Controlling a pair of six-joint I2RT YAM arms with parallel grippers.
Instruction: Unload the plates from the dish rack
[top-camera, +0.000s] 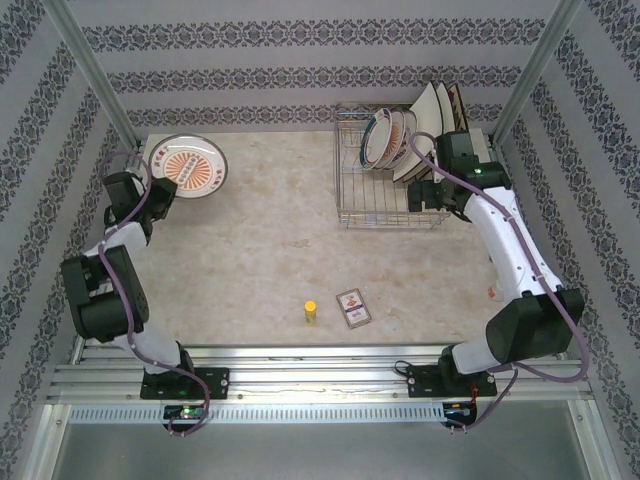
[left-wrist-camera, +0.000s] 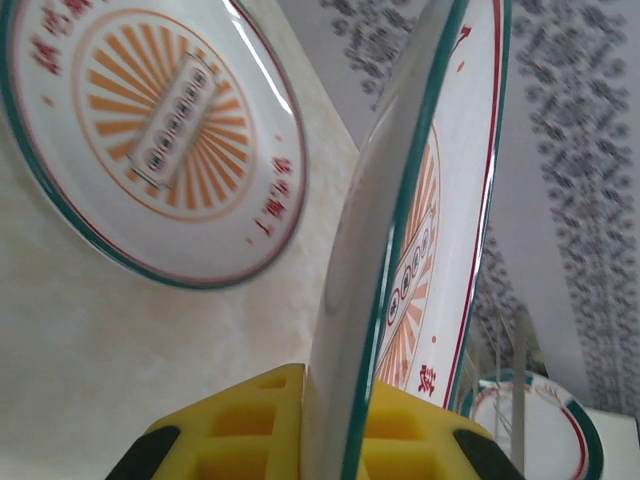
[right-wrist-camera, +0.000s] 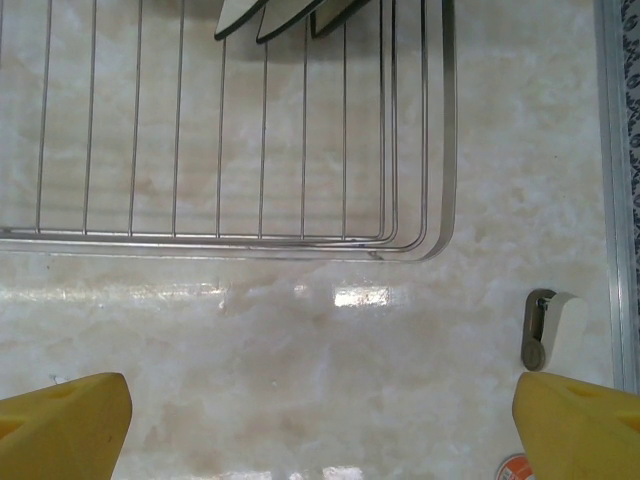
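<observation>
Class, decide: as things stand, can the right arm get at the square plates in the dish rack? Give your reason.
Probably yes. The right gripper is open and empty, just outside the dish rack's near right corner, and the square plates stand on that side with nothing seen between.

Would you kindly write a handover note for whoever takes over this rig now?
Left gripper: shut on a round white plate with a green-and-red rim, held face up above the beige table's far left.
Right gripper: open, empty, over the table by a corner of the chrome wire dish rack.
Done: one matching round plate lies flat on the table.
To do: place the held plate; round plates and square cream dark-edged plates stand in the rack.
</observation>
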